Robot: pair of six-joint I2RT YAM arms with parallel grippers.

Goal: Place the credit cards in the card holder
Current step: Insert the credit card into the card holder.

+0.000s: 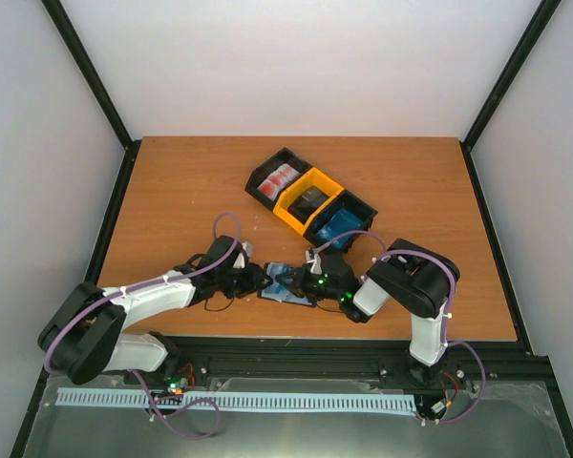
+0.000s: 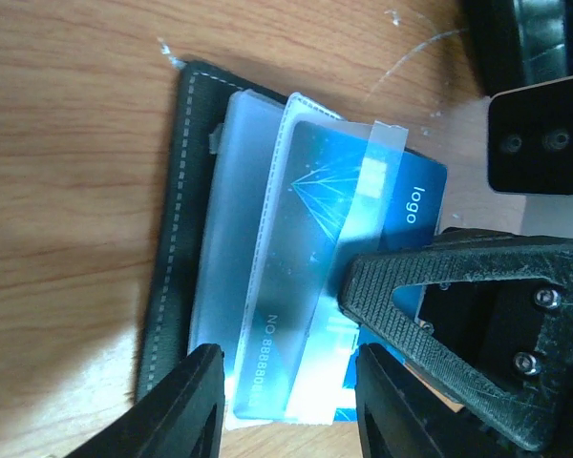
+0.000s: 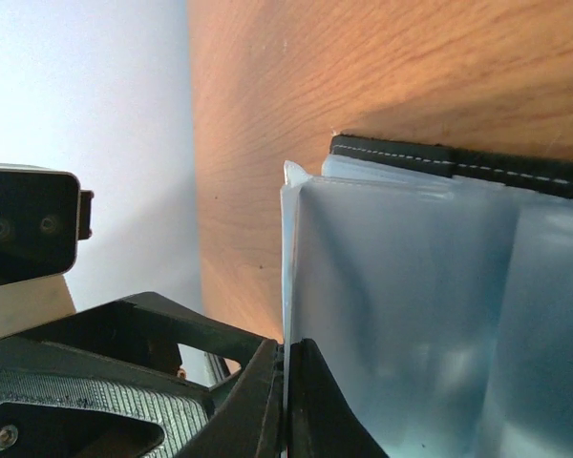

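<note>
Holder (image 1: 285, 284) lies open on desk (image 1: 172, 191), between both arms. Card (image 2: 344, 191) sits partly under clear pocket (image 2: 239, 239). Its long axis runs near-parallel to the stitched edge, slightly skewed, logo end away from left fingers (image 2: 186, 405), which stand apart. Right fingers (image 3: 258, 401) are pinched on the pocket edge. I worry the skew jams a corner, or the pinch slips.

I was working in what looked like a robotics lab cell: plain white panels (image 1: 296, 57) in a black frame (image 1: 88, 72) boxed a wooden surface (image 1: 181, 191), with the left arm (image 1: 153, 296) and right arm (image 1: 411, 286) bolted to a rail (image 1: 296, 348) beside purple cables (image 1: 225, 215) and a slotted duct (image 1: 229, 399).
</note>
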